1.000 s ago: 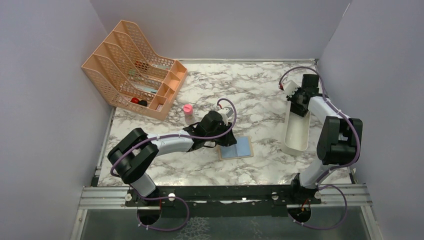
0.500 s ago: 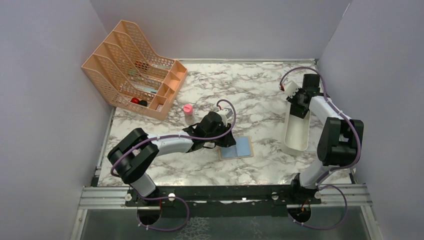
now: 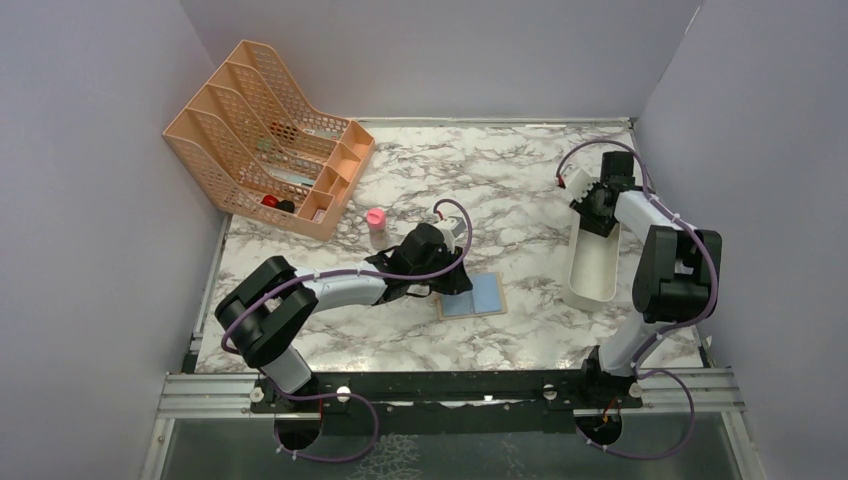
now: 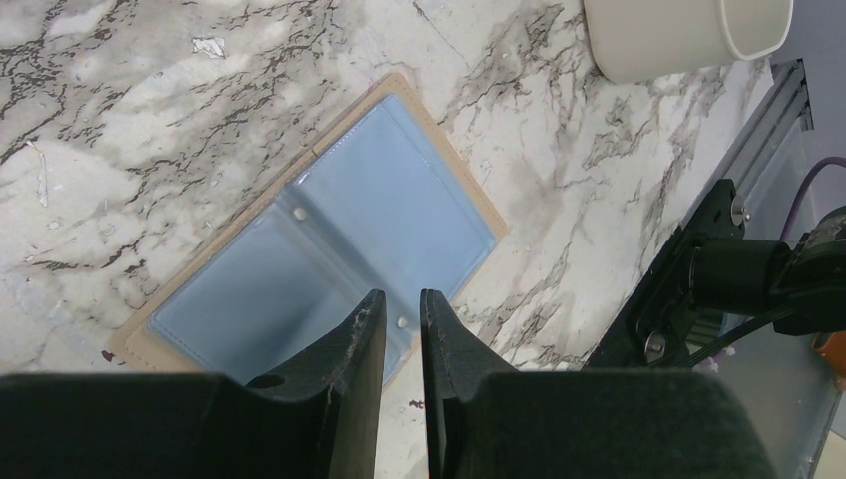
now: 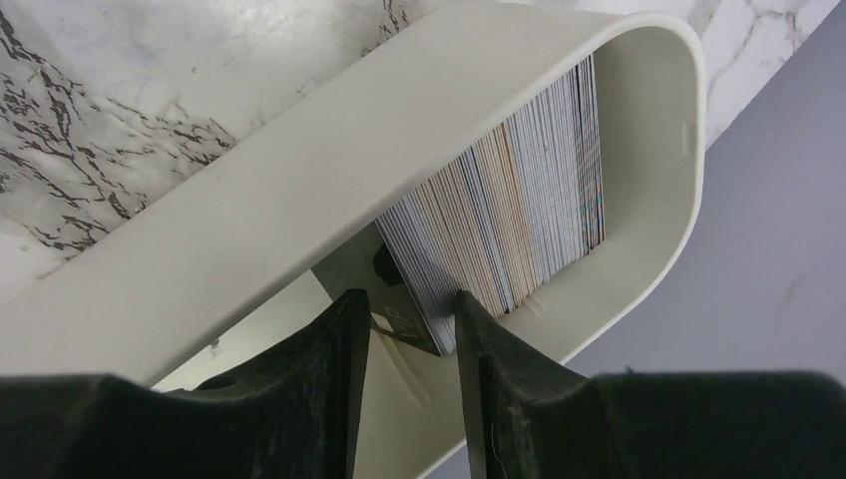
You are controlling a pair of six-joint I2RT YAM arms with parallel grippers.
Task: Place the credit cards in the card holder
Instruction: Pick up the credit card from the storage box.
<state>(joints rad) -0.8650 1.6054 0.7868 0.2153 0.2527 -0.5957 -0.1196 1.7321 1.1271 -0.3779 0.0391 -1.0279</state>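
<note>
From above, the card holder (image 3: 478, 296) lies open on the marble table (image 3: 500, 180), a bit toward 6 o'clock from the middle. The left gripper (image 3: 452, 288) is at its 9 o'clock edge, but its fingers are too small to make out here. A white tray (image 3: 590, 290) lies at 3 o'clock, and the right gripper (image 3: 592, 222) dips into its 12 o'clock end and hides what is inside. A peach rack (image 3: 265, 135) stands at 10 o'clock, with a pink-topped bottle (image 3: 376, 225) near it.

The left wrist camera shows the card holder (image 4: 399, 190) flat, blue side up, with no card on it. The left gripper (image 4: 397, 319) hangs over its near edge with only a thin gap and nothing in it. The tray (image 4: 678, 35) is cut off at 1 o'clock.

Only the right wrist camera shows the cards (image 5: 519, 200). They stand packed on edge in the round end of the tray (image 5: 299, 200). The right gripper (image 5: 409, 334) is spread, with the black card (image 5: 409, 317) at the front in the gap. I cannot tell if the fingers (image 5: 334, 344) touch it.
</note>
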